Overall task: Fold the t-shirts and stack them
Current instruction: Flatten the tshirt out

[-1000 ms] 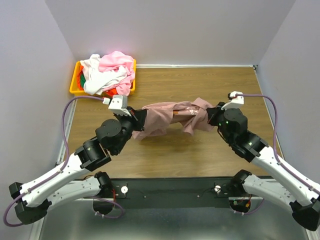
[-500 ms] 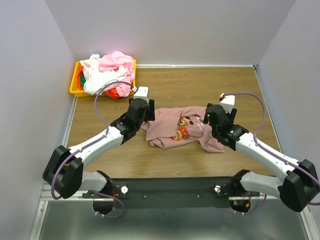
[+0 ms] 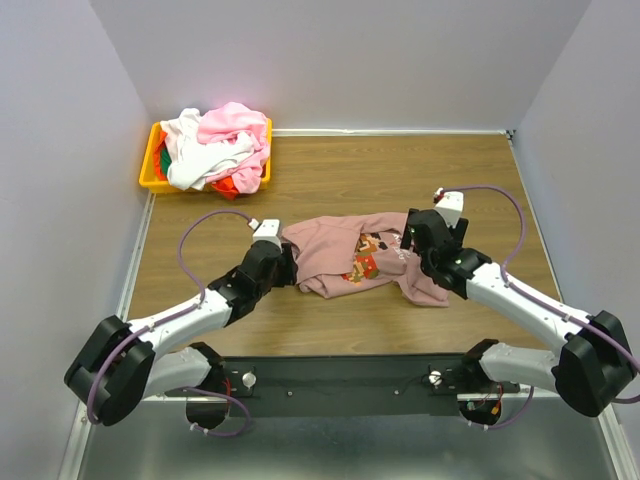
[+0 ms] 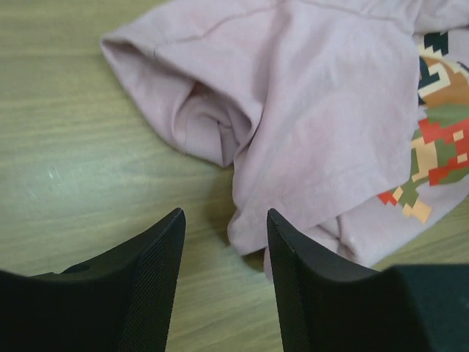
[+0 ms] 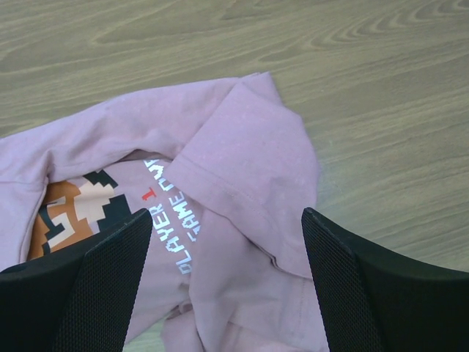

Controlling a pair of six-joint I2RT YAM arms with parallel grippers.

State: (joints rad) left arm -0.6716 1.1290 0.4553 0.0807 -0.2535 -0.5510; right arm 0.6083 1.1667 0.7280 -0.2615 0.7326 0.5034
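At the middle of the wooden table [image 3: 400,165] the mauve t-shirt [image 3: 340,262] lies crumpled, chest side up with its pixel print [image 3: 372,252] showing, between the two arms; the other t-shirts [image 3: 215,142] sit heaped in the yellow bin [image 3: 149,181] at the far left corner, well apart from it. The left gripper [image 3: 284,260] hangs low just beside the shirt's left edge, jaws moderately parted and holding nothing, with bare wood and a bit of hem between them in the wrist view; the right gripper [image 3: 416,238] is over the shirt's right side, jaws spread wide and empty above a sleeve [image 5: 253,158] that has flopped inward over the chest. The step in hand looks like flattening the shirt before any fold; nothing is folded or stacked yet. To do it well, each gripper should probably take a single layer at an outer corner, shoulder or hem, rather than a bunched roll; the left side is doubled under itself at the near sleeve [image 4: 192,103], so a pinch there risks catching two layers and dragging the wrinkle along; the right should lift the flopped sleeve outward first; then both should pull apart evenly, low over the wood, so the print ends up flat and centred.
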